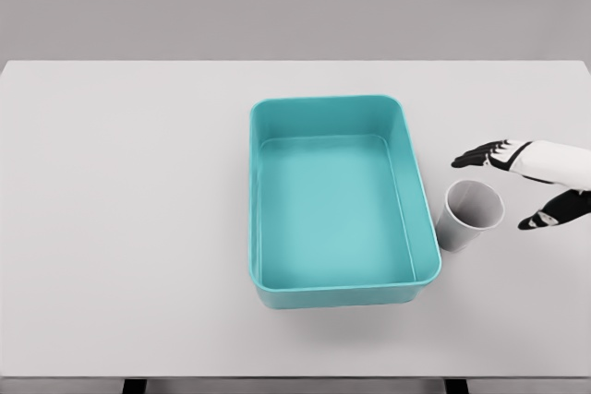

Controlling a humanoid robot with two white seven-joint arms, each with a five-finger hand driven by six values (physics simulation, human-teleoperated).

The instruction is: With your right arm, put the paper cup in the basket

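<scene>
Head view, the only one here. The right hand [517,186] comes in from the right edge of the frame on a white forearm, sitting around the middle right. Its dark fingers [480,156] reach left in a bunch at the top, and the thumb sits lower down, so the hand is spread wide with a big gap and nothing in its grip. It's open toward the cup, just right of it; can't tell for sure whether anything touches, looks apart.

The small white paper cup [471,214] stands on the pale grey flat tabletop [120,228], just right of the basket's lower right corner, very close to its wall. Mouth faces up and a bit toward the camera, the long axis is roughly upright, and the narrow base leans to the lower left in the picture. No print or logo on it that I can read.

The teal rectangular plastic basket [252,200] sits mid-frame, long side running top to bottom.
</scene>
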